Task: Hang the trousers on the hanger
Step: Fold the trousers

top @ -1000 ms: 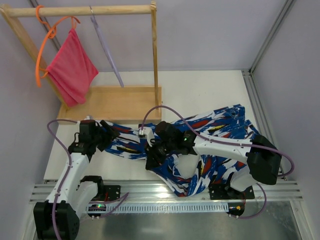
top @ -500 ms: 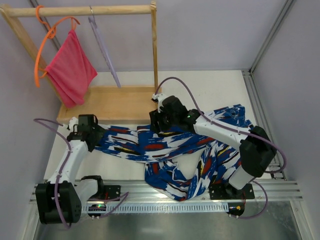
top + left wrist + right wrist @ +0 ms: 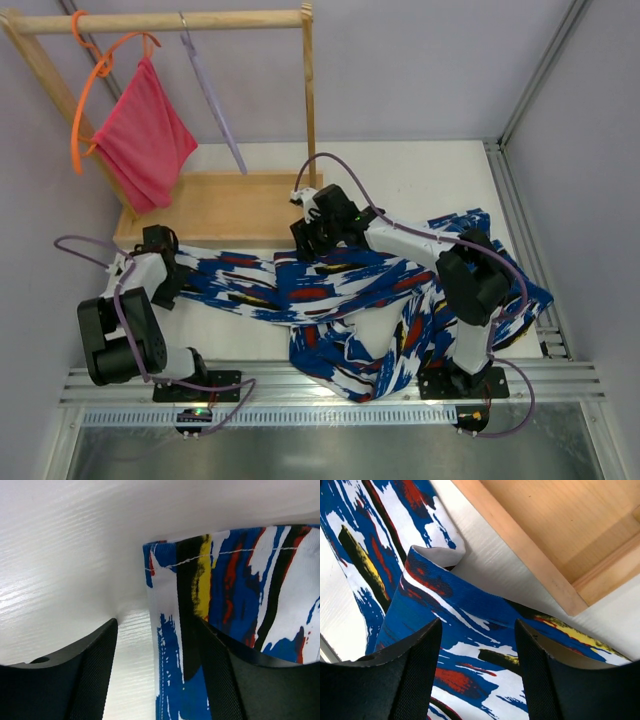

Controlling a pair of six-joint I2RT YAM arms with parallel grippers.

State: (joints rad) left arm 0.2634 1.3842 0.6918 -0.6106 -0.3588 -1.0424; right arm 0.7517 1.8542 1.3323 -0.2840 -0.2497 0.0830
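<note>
The printed trousers [image 3: 340, 290] lie spread across the white table from left to right, with a bunched part near the front. My left gripper [image 3: 168, 278] is open at the left leg's hem. In the left wrist view the hem [image 3: 220, 595] lies flat on the table, partly between the open fingers of the left gripper [image 3: 156, 630]. My right gripper [image 3: 308, 240] is open just above the trousers' far edge [image 3: 465, 645], by the wooden base's corner. The pale lavender hanger [image 3: 213, 100] hangs from the wooden rail, apart from both grippers.
A wooden rack with a rail [image 3: 160, 20], a post [image 3: 310, 100] and a base tray [image 3: 230, 205] stands at the back left. An orange hanger [image 3: 85, 90] carries a pink-red cloth [image 3: 140, 140]. The base's edge [image 3: 530, 555] is close to my right gripper.
My right gripper moved from the near middle to the far side by the wooden base. My left gripper moved left. The trouser leg now lies stretched out flatter between them.
</note>
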